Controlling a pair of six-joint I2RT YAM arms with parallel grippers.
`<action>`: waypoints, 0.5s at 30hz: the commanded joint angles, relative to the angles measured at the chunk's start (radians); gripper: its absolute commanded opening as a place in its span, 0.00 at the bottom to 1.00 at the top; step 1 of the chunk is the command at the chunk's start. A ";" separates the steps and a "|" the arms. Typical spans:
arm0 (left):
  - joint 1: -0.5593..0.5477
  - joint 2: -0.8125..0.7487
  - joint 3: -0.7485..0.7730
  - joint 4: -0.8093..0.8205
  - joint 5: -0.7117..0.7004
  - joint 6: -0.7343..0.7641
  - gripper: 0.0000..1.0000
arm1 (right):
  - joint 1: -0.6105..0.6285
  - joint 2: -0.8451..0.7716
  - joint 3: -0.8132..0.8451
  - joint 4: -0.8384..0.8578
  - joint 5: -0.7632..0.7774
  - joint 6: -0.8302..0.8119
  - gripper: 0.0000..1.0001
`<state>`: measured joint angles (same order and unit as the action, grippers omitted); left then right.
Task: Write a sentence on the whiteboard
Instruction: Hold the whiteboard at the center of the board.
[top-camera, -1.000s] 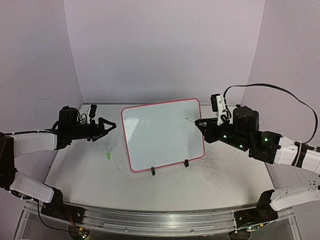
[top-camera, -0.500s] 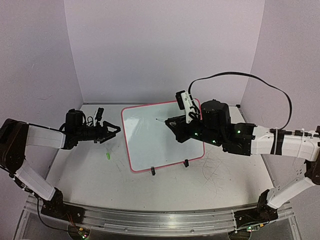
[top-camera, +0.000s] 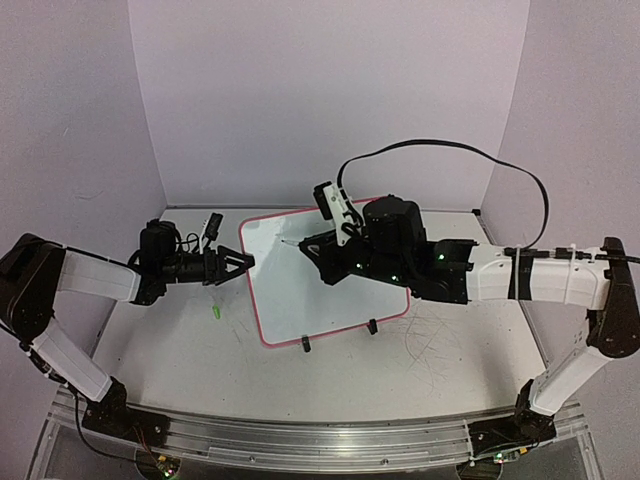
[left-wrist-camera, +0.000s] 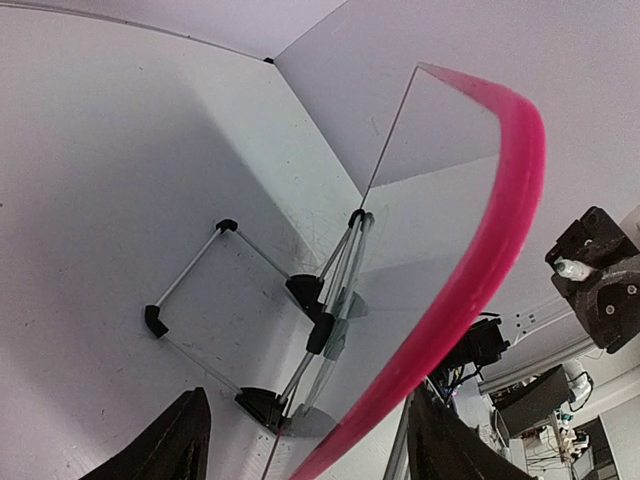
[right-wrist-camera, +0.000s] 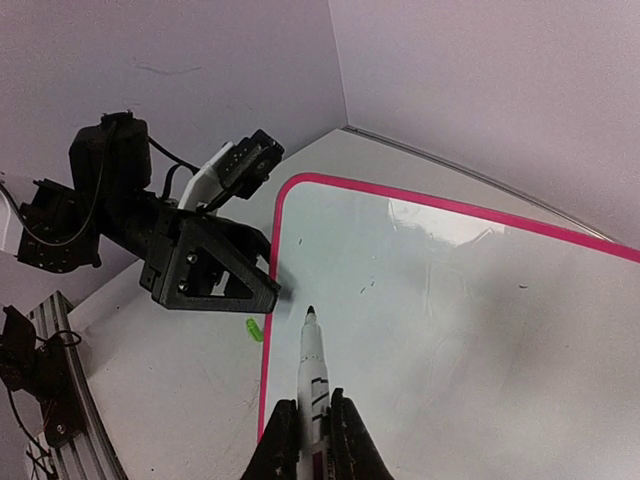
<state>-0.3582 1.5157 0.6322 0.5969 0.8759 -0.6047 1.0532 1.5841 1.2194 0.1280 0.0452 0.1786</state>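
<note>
The whiteboard (top-camera: 310, 285), glossy white with a pink-red rim, stands tilted in the middle of the table. No green sentence shows on it, only a few tiny specks (right-wrist-camera: 366, 288). My right gripper (top-camera: 318, 250) is shut on a white marker (right-wrist-camera: 314, 360). The marker's dark tip (right-wrist-camera: 310, 313) hovers at the board's upper left, near the rim. My left gripper (top-camera: 240, 263) is open at the board's left edge. In the left wrist view the pink rim (left-wrist-camera: 470, 290) runs between its spread fingers (left-wrist-camera: 185, 440). The left gripper also shows in the right wrist view (right-wrist-camera: 268, 290).
A small green marker cap (top-camera: 215, 313) lies on the table left of the board; it also shows in the right wrist view (right-wrist-camera: 254, 329). The board's wire stand with black feet (left-wrist-camera: 215, 290) rests behind it. Walls enclose the table on three sides.
</note>
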 joint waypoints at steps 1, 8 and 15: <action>0.020 -0.042 -0.046 0.049 -0.055 -0.020 0.68 | 0.005 0.001 0.041 0.039 0.007 -0.019 0.00; 0.007 -0.052 -0.020 0.070 0.053 0.028 0.68 | 0.007 0.018 0.057 0.041 -0.005 -0.031 0.00; 0.004 -0.001 0.013 0.074 0.027 0.023 0.57 | 0.007 0.045 0.096 0.041 -0.015 -0.039 0.00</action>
<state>-0.3534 1.4921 0.6012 0.6143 0.8950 -0.5995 1.0550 1.6192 1.2650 0.1350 0.0359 0.1571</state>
